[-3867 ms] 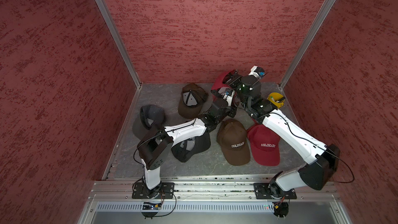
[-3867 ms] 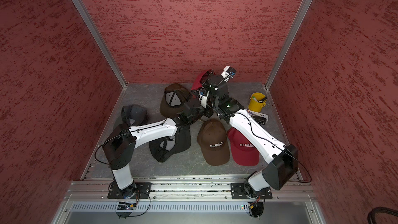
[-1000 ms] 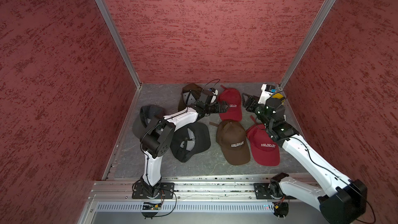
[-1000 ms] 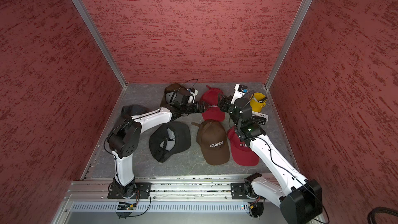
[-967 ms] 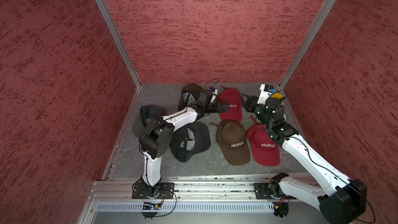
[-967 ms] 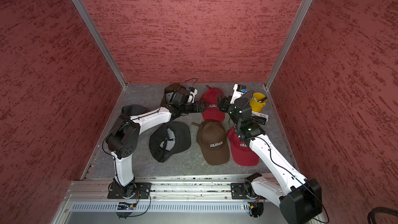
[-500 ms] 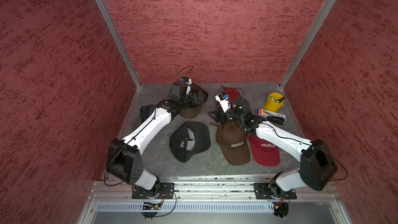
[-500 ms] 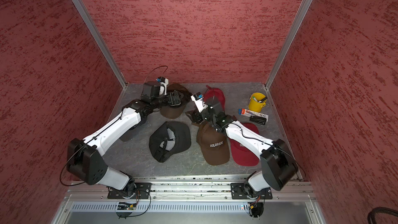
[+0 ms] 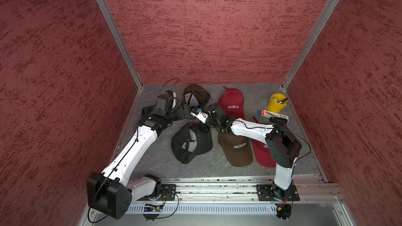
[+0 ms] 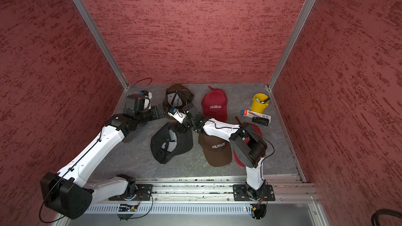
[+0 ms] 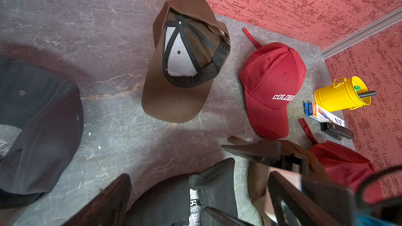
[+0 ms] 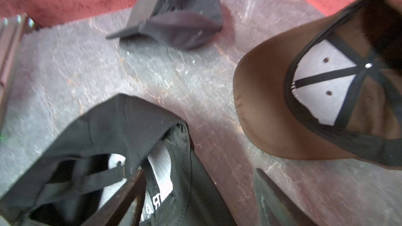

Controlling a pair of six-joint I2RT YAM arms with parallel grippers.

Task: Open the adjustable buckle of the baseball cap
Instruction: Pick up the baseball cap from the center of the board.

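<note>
Crown-down and just off the centre of the table (image 9: 152,155) toward 8 o'clock lies a black cap (image 9: 191,142), apparently the one now being reached for. Its strap and buckle cannot be made out, the right wrist view being blurred, so the buckle may well be fastened yet.

The right pincer (image 12: 196,175) hangs over the cap's 1 o'clock edge, jaws apart with nothing between them. No grip on the strap has been taken, and on this cap the whole job of seizing and freeing the buckle looks to be ahead.

The left pincer (image 10: 163,111), spread wide and empty, hovers at the cap's 11 o'clock, by the brim of an upturned brown cap (image 9: 195,98).

At 12 o'clock on the table a red cap (image 9: 231,105) trails a loose strap end (image 11: 251,38), which suggests its buckle is already undone. A second red cap (image 9: 263,158) at 4 o'clock shows a free strap (image 11: 305,130) too.
</note>
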